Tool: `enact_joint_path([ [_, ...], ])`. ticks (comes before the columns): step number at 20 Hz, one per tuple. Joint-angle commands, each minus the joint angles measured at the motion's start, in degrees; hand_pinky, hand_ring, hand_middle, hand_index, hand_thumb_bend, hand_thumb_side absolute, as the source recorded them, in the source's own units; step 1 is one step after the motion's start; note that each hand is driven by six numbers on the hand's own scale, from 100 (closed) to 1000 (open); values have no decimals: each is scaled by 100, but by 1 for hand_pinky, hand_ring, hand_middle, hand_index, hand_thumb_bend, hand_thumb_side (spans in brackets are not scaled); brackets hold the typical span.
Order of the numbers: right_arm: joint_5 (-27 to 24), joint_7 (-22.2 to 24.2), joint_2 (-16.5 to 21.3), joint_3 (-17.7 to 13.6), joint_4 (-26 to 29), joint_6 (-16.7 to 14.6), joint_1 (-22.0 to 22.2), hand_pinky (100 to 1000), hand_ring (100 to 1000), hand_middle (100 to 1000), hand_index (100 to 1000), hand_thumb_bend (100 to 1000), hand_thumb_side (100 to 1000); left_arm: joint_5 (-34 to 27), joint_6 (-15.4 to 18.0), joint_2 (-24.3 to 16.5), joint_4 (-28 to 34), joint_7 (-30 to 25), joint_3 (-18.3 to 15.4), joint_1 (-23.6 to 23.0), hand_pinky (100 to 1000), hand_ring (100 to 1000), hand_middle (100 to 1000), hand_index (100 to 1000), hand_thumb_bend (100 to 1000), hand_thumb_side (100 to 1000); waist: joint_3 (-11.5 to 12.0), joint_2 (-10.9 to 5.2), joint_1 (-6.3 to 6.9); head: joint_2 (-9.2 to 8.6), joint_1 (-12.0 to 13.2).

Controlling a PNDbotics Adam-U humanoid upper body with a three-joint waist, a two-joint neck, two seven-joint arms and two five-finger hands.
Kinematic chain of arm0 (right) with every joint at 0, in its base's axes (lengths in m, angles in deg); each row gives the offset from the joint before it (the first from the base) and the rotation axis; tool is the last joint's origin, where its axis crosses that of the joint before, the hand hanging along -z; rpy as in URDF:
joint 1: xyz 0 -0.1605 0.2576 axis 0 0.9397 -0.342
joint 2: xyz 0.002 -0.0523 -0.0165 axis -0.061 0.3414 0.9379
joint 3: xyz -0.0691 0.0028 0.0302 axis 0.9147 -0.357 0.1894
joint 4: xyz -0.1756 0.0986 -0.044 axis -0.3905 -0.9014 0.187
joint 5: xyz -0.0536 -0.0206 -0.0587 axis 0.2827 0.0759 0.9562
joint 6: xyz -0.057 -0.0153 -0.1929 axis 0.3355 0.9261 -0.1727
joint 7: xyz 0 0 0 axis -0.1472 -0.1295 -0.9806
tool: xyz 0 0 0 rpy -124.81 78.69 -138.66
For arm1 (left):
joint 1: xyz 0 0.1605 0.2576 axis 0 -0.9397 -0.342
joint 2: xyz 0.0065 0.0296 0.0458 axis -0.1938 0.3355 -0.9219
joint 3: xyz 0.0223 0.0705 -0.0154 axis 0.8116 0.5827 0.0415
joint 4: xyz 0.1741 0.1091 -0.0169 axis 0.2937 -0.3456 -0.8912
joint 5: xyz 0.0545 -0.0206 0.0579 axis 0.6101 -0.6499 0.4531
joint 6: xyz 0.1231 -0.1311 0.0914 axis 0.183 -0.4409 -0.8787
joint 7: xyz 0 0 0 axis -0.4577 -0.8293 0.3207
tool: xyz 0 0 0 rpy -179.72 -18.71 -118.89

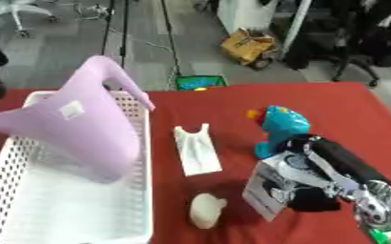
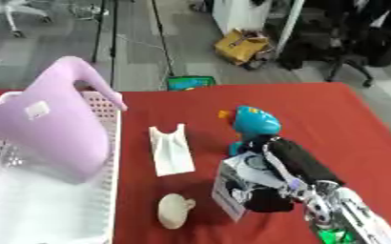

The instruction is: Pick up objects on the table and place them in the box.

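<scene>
Gripping a flat grey-and-white packet (image 1: 270, 188), the fingers of the right hand (image 1: 312, 183) are curled around its upper edge; the packet is held tilted above the red table (image 1: 341, 109), near the front edge. The black forearm runs from the hand toward the lower right corner, where a silver joint and a small green patch show.

The left hand appears in neither view. Its state cannot be told.

Task status, as judged from the present layout:
- Done or nearly done: a large lilac watering can (image 1: 74, 124) sits tilted in the white perforated box (image 1: 140, 200) at the left, spout over the near-left rim, handle rising above the far wall. Whether it rests fully on the box floor cannot be told.
- In hand: the packet, already lifted clear of the table.
- Left on the table: a blue toy with an orange beak (image 1: 281, 127), just behind the right hand; a flat white forked piece (image 1: 197, 150), between the box and the toy; a cream rounded object (image 1: 205, 210), near the front edge, just beside the box.

Limits of view:
- The hand covers part of the packet; its printing is unreadable.
- The box is cut off at the bottom and left edges.
- The nature of the cream object cannot be made out.
</scene>
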Motion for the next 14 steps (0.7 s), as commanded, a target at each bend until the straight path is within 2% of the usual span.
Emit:
enact_joint_path([
  [1,-154,-52,344,-64,41,-36,-149,457,578,456,666,110,276,19,-11,-11,117,15,-17,62,858,841,761,694,100,860,-11,-108,-9,7,-15],
  [14,-911,-91,1105,-78,41,-220,-901,438,564,437,645,100,284,8,-39,-2,117,43,1,49,858,836,759,692,100,860,34,-154,-76,26,-15],
])
